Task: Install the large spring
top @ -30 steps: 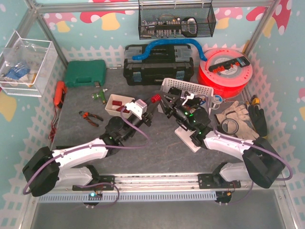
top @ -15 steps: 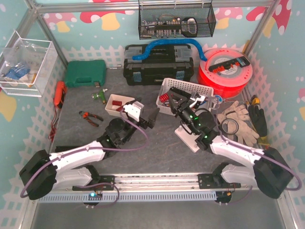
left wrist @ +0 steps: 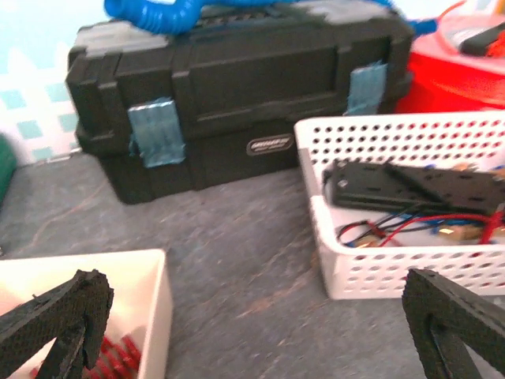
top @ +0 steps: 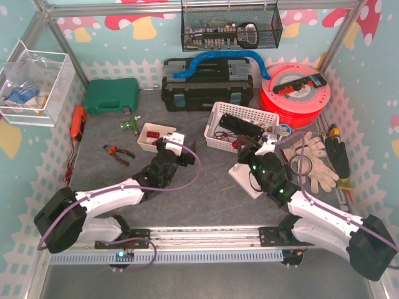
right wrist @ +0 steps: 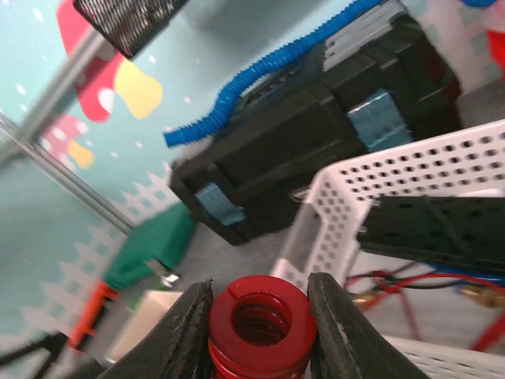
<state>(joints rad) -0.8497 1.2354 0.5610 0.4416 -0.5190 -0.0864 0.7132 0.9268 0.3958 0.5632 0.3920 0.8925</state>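
Note:
The large red spring (right wrist: 260, 320) stands end-on between the pads of my right gripper (right wrist: 260, 325), which is shut on it. From above, the spring (top: 239, 144) and right gripper (top: 242, 147) hover at the near edge of the white perforated basket (top: 215, 118). A black plate with wires (left wrist: 410, 185) lies in that basket (left wrist: 379, 268). My left gripper (left wrist: 252, 324) is open and holds nothing. It hangs over the grey mat between a small white bin (left wrist: 150, 292) of red springs (left wrist: 118, 355) and the basket. In the top view the left gripper (top: 176, 148) sits beside the bin (top: 153, 134).
A black toolbox (top: 206, 84) with a blue hose on it stands behind the basket. A red spool (top: 296, 93) is at the back right, a green case (top: 111, 94) at the back left. Pliers (top: 118, 152), gloves (top: 312, 156) and a tape roll (top: 302, 165) lie on the mat.
The left gripper opened, letting go of the spring, and drew back toward the small bin. The right gripper kept the spring and carried it right and nearer, to the basket's front edge.

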